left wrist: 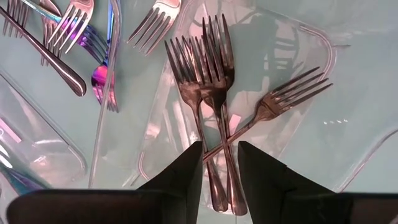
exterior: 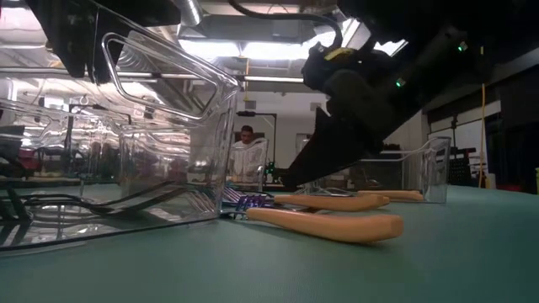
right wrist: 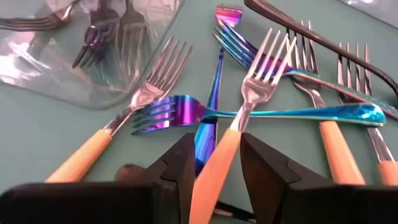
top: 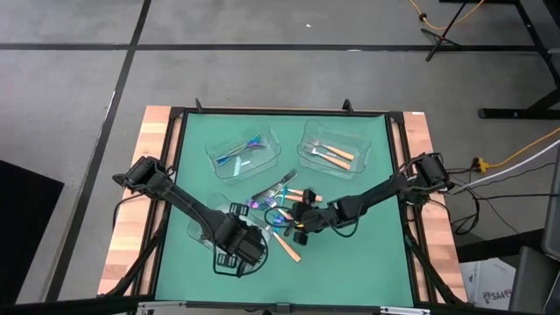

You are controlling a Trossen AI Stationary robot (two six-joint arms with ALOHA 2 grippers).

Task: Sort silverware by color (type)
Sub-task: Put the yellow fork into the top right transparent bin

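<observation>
Bright ceiling strip lights [exterior: 253, 46] are flooding the scene evenly — glare is streaking across the clear tray [exterior: 152, 126] walls, the nearest orange fork handle [exterior: 328, 224] is blurring at close range, and shadows on the green table [top: 367, 254] are staying faint and soft.

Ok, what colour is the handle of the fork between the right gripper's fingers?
Orange, with silver tines; the fork's handle shows best in the right wrist view.

Two dark jointed arms [top: 188, 206] with black wedge-shaped fingers [right wrist: 180, 165].
</observation>
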